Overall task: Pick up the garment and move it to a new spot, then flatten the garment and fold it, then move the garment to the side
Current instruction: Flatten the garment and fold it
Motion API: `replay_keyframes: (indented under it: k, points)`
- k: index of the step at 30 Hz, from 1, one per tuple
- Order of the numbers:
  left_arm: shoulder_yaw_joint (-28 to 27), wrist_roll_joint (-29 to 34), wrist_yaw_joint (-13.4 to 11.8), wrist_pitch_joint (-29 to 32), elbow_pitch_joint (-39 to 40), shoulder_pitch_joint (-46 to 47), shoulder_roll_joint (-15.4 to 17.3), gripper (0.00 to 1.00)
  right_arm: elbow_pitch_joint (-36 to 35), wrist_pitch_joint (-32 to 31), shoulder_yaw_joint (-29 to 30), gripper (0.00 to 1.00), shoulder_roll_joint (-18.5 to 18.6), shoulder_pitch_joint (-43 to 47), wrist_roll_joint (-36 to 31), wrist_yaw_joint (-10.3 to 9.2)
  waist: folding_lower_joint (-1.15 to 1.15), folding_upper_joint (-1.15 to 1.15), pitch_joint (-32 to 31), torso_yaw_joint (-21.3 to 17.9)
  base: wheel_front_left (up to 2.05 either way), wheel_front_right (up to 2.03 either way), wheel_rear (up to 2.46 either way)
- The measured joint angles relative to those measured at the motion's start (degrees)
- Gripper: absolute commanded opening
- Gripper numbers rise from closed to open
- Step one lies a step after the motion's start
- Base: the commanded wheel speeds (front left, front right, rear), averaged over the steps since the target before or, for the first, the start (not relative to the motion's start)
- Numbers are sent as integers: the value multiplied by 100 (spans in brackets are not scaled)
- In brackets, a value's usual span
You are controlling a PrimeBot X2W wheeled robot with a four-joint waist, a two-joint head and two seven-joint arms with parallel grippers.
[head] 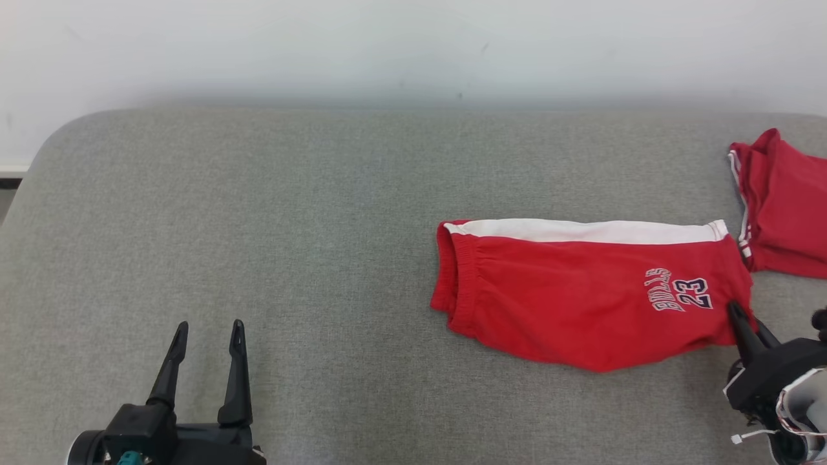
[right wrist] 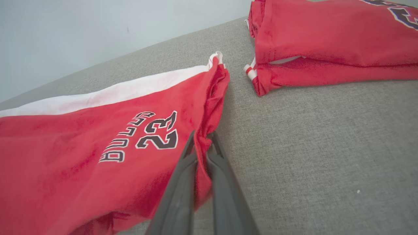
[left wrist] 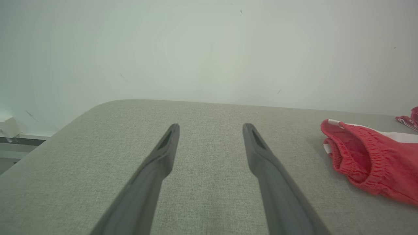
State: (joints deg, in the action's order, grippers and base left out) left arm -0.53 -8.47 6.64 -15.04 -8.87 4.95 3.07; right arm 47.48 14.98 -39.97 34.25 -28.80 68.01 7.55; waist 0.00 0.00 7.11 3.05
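The garment (head: 581,297) is a pair of red shorts with a white side stripe and "BULLS 23" print, folded flat on the grey padded table (head: 258,226). My right gripper (head: 736,310) at the lower right is shut on the garment's leg-hem edge; the right wrist view shows red cloth (right wrist: 98,130) pinched between its fingers (right wrist: 183,182). My left gripper (head: 210,326) stands open at the lower left, well clear of the garment, with nothing between its fingers (left wrist: 163,153). The garment's elastic waistband (left wrist: 365,160) lies to the right in the left wrist view.
A second folded red garment (head: 785,206) lies at the table's right edge, just beyond the shorts, also seen as a red pile (right wrist: 326,42) in the right wrist view. A pale wall (head: 413,45) backs the table. Bare grey padding spans the left half.
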Motion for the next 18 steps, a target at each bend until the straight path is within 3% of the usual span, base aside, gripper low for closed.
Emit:
replay_keyframes:
  k: [9,18]
  points:
    - [-30,43,43,0,-25,-23,7,100,-719,1,364,0,-330,-123,-978,0,0,1,-161,-74,0,0,0]
    - [9,82,47,0,-25,-22,1,100,-1437,-69,155,0,-915,-119,-1738,0,0,1,-195,156,0,0,0]
